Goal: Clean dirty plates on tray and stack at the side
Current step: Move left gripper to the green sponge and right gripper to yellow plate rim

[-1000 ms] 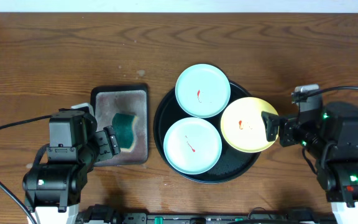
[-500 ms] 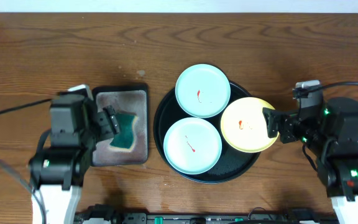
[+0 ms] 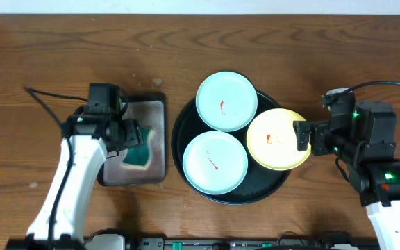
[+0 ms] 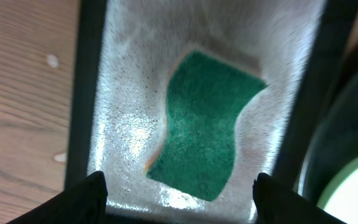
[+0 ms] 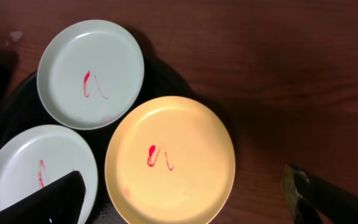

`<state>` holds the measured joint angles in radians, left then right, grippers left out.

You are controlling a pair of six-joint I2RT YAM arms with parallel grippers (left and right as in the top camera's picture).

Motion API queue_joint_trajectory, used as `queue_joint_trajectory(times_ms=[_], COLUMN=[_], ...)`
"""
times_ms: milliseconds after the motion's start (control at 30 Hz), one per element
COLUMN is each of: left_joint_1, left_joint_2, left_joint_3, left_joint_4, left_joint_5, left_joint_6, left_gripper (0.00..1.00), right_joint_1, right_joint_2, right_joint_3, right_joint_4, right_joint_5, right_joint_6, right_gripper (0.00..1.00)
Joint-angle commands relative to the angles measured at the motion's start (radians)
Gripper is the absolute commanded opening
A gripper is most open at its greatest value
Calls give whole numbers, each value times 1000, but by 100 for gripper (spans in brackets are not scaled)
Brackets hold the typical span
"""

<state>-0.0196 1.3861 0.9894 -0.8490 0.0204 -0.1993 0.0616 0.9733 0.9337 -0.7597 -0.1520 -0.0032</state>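
yellow plate, two mint-white plates, all red-smeared; black tray; green sponge.

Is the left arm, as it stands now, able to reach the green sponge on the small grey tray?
Probably yes: the left fingers hang open right above the sponge, and nothing covers it or stands between.

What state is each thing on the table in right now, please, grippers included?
left gripper: open above the green sponge, holding nothing.
right gripper: open by the yellow plate, empty.
green sponge: lying unheld in the grey tray.
yellow plate: red-smeared, on the black tray, over its right rim.
far mint plate: red-smeared, on the tray.
near mint plate: red-smeared, on the tray.
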Motion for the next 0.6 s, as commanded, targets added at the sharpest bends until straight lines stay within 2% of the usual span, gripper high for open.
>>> queue_joint_trajectory(times_ms=[0,167,267,567], left_joint_1=[-2,-23,-35,-38], left_joint_2=[62,142,175,222], left_joint_3=[15,15,14,6], left_joint_4=[-1,11,36,76], left_joint_5=[-2,0,57,58], left_joint_6=[49,49,84,82], left_gripper=[75,74,72,68], right_joint_1=[-9,-9,-9,-9], right_joint_2=[-5,-5,-5,-5], right_joint_3=[12,12,12,12], right_joint_4=[1,0,0,0], right_joint_5=[18,18,18,18], right_joint_6=[-1,-1,-1,-1], right_gripper=[99,99,99,99])
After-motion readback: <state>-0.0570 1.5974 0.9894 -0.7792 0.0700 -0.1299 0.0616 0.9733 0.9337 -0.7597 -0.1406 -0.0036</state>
